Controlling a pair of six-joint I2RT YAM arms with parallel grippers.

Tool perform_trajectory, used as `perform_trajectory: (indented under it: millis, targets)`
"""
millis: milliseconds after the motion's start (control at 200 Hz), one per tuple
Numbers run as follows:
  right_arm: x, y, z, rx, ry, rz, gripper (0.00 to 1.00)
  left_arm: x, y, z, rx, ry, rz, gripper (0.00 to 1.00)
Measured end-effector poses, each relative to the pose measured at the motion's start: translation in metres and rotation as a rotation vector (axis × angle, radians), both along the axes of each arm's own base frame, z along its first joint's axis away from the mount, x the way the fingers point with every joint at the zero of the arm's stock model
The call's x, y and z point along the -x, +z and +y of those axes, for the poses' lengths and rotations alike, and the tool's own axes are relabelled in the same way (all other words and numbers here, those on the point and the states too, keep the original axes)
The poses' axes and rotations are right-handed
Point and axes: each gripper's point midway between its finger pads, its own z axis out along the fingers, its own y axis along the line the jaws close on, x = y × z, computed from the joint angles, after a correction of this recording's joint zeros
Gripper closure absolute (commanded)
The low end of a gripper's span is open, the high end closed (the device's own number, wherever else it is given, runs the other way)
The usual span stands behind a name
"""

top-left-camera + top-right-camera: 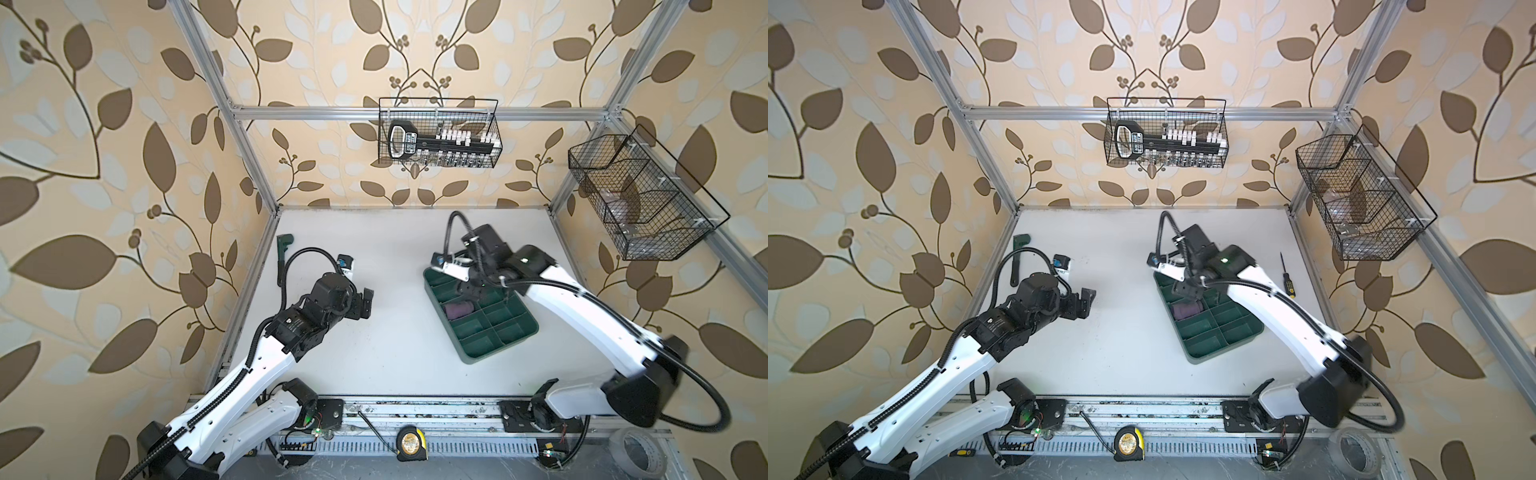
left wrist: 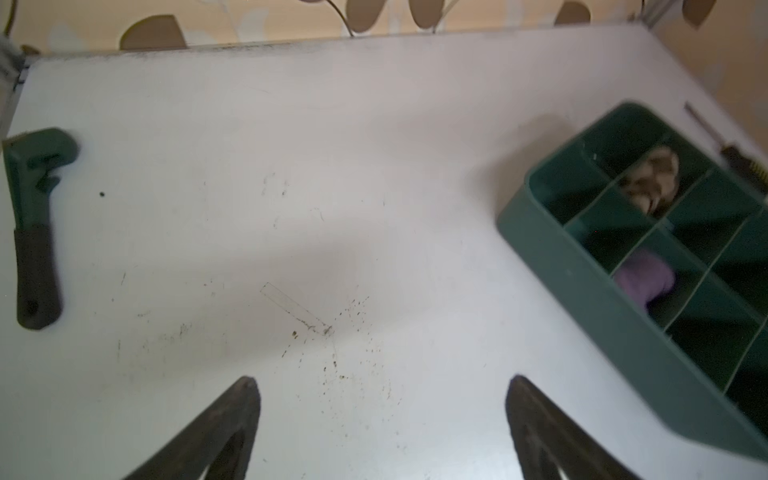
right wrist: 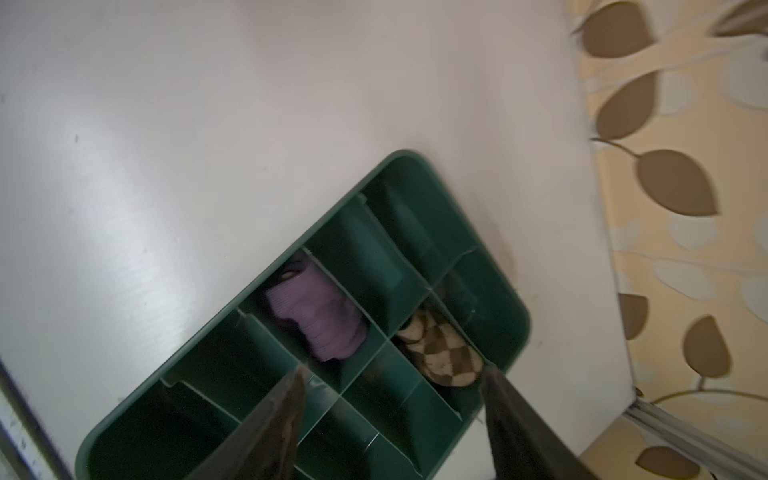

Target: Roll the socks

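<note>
Both socks sit rolled in neighbouring compartments of a green divided tray [image 1: 509, 332] [image 1: 1237, 328] [image 2: 561, 266] [image 3: 374, 266]. The purple ribbed sock [image 1: 457, 309] [image 1: 1187, 309] [image 2: 642, 278] [image 3: 320, 320] lies beside the tan-and-brown argyle sock [image 2: 652, 178] [image 3: 444, 349], which the right arm hides in both top views. My right gripper [image 1: 467, 291] [image 1: 1185, 291] [image 3: 395, 370] hovers just above the tray, open, with nothing between its fingers. My left gripper [image 1: 365, 303] [image 1: 1086, 301] [image 2: 383, 379] hangs wide open over bare table at the left, holding nothing.
A green wrench [image 1: 284, 245] [image 2: 33, 224] lies by the left wall. A screwdriver [image 1: 1286, 276] lies right of the tray. Wire baskets [image 1: 438, 133] [image 1: 640, 199] hang on the back and right walls. A tape measure [image 1: 411, 444] and a tape roll [image 1: 640, 455] sit at the front.
</note>
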Motion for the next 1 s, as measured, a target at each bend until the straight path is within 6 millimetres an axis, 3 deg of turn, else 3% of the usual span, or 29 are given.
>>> perform_trajectory:
  millis: [35,80,120,150,240,340,445,515,610,750,875,1000]
  targets:
    - [0.001,0.026,-0.012,-0.104,-0.075,-0.090,0.25,0.001,0.006,0.002,0.049,0.039,-0.005,0.01]
    - [0.007,0.055,-0.030,-0.244,-0.177,-0.197,0.12,0.002,0.012,0.005,0.109,0.084,-0.005,0.01]
    - [0.016,0.073,-0.046,-0.367,-0.262,-0.273,0.01,0.003,0.018,0.006,0.166,0.120,-0.002,0.01]
    - [0.026,0.086,-0.059,-0.477,-0.323,-0.322,0.00,0.002,0.022,0.005,0.211,0.145,0.001,0.01]
    - [0.058,0.104,-0.092,-0.755,-0.445,-0.415,0.00,0.003,0.027,-0.002,0.339,0.174,0.025,0.01]
    - [0.091,0.105,-0.128,-0.997,-0.572,-0.484,0.00,0.001,0.024,-0.024,0.511,0.156,0.078,0.01]
    - [0.121,0.090,-0.163,-1.193,-0.686,-0.551,0.00,0.000,0.005,-0.049,0.568,0.148,0.173,0.01]
    - [0.133,0.079,-0.180,-1.265,-0.759,-0.577,0.00,0.009,-0.013,-0.082,0.517,0.098,0.246,0.01]
    - [0.134,0.057,-0.194,-1.256,-0.883,-0.549,0.00,0.026,-0.032,-0.132,0.405,0.019,0.317,0.01]
    - [0.122,0.013,-0.195,-1.116,-1.037,-0.429,0.00,0.037,-0.049,-0.188,0.326,0.003,0.353,0.02]
    - [0.112,-0.013,-0.184,-0.997,-1.077,-0.328,0.00,0.036,-0.081,-0.208,0.282,0.062,0.401,0.05]
    - [0.108,-0.022,-0.181,-0.950,-1.091,-0.298,0.00,0.031,-0.113,-0.221,0.232,0.121,0.440,0.11]
